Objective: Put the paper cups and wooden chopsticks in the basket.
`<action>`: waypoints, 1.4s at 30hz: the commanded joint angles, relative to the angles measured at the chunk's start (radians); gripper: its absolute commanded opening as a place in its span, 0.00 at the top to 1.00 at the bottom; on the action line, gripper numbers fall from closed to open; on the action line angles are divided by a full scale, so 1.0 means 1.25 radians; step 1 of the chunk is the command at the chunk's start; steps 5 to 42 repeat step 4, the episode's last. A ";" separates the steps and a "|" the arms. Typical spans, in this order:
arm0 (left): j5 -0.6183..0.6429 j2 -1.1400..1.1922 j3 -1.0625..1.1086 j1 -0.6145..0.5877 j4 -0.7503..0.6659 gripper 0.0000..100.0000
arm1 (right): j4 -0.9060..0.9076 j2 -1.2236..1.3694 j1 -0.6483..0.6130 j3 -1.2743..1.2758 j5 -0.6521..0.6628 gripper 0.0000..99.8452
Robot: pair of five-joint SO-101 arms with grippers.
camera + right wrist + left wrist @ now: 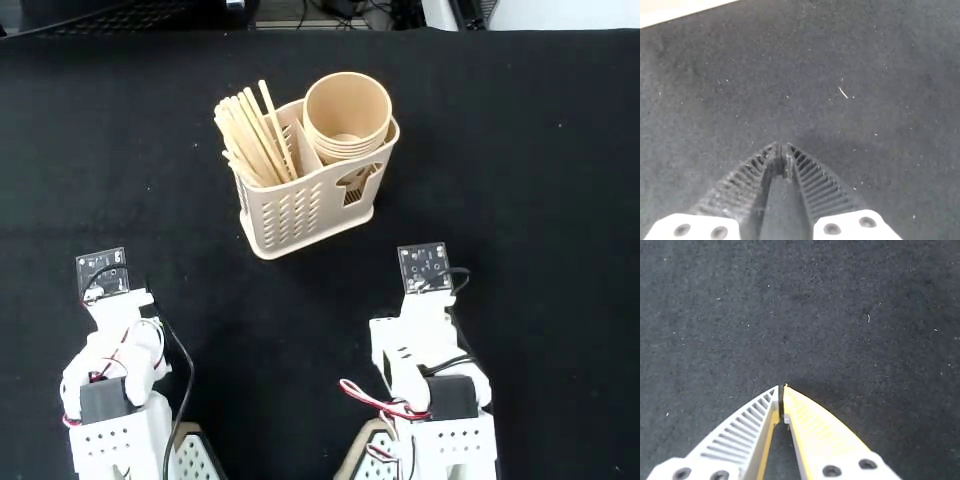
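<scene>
- Nearest, left tool [781, 388]: one white finger and one yellow, pressed together tip to tip, pinching nothing, low over the dark tabletop [855, 315].
- Alongside, right tool [781, 146]: dark ribbed fingers, likewise pressed together, nothing pinched, the same dark surface just beneath.
- From above: left arm [110, 350] on the left and right arm [425, 345] on the right, folded at the near edge, side by side.
- Farther out, forward of both tools and roughly midway between the two arms: basket [300, 215], beige with slotted walls, upright, split into two compartments, well apart from either tool.
- In the compartment on the left arm's side: wooden chopsticks [252, 135], bundled, standing on end, fanning out above the rim.
- In the compartment on the right arm's side: paper cups [345, 115], nested in one stack, mouths up, the top one rising past the rim.
- Step in hand, as a judgement: the closing one, or none at all, with every cup and chopstick in sight already inside the basket and neither tool carrying anything.
- Next move, likewise a judgement: calls for little beyond resting clear of the basket; for any further piece, spreading one tool first, then reaching forward without knocking the basket or the leaning chopsticks.
</scene>
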 commanded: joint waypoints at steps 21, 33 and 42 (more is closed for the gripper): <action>0.006 0.004 0.013 -0.008 -0.010 0.97 | 0.002 -0.051 -0.006 -0.006 0.005 0.99; 0.006 0.004 0.013 -0.008 -0.010 0.97 | 0.002 -0.051 -0.006 -0.006 0.005 0.99; 0.006 0.004 0.013 -0.008 -0.010 0.97 | 0.002 -0.051 -0.006 -0.006 0.005 0.99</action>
